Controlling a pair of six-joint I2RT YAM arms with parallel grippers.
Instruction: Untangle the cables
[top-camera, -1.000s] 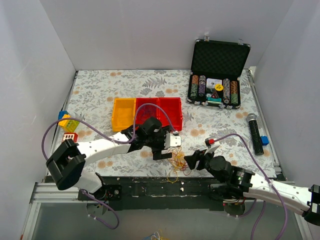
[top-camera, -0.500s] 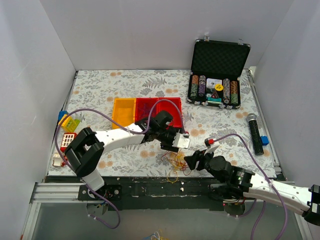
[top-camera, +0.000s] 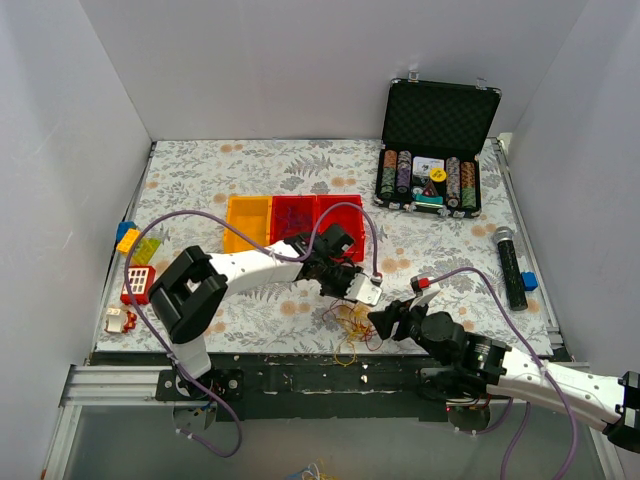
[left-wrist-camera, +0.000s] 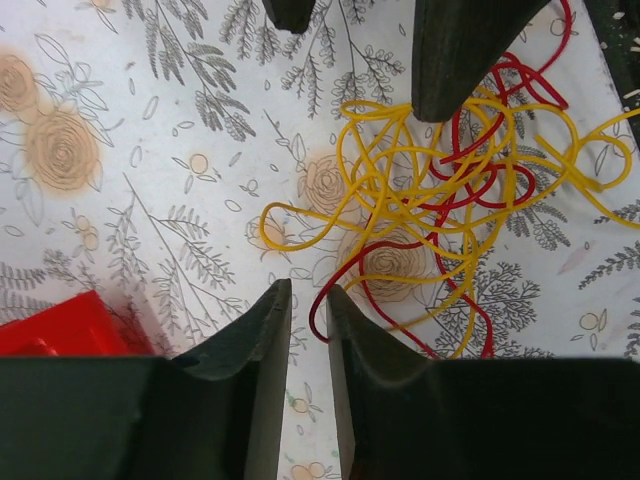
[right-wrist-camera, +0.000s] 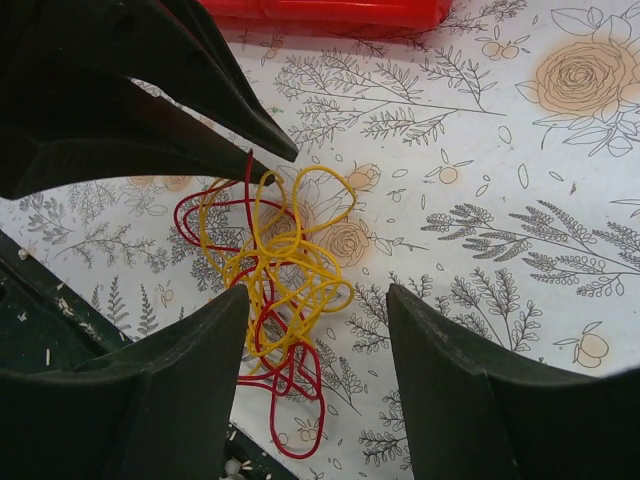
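Likely lab, white-walled booth (top-camera: 320, 70) (floral tabletop (top-camera: 200, 180))

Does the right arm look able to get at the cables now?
Likely yes: the right gripper is open, with the cables just ahead of it. The left gripper crowds the far side without covering them.

My left arm (top-camera: 250, 268) now reaches further right. Its elbow sits in from the left edge of the bench (top-camera: 200, 170), where a second ago it hung out over that edge. The left hand (top-camera: 350, 296) now sits further right, at the far side of the cables (top-camera: 352, 325) and nearer my right hand (top-camera: 385, 322). With the elbow off that edge, a red block (top-camera: 138, 284) and a small toy (top-camera: 118, 320) now show in full.
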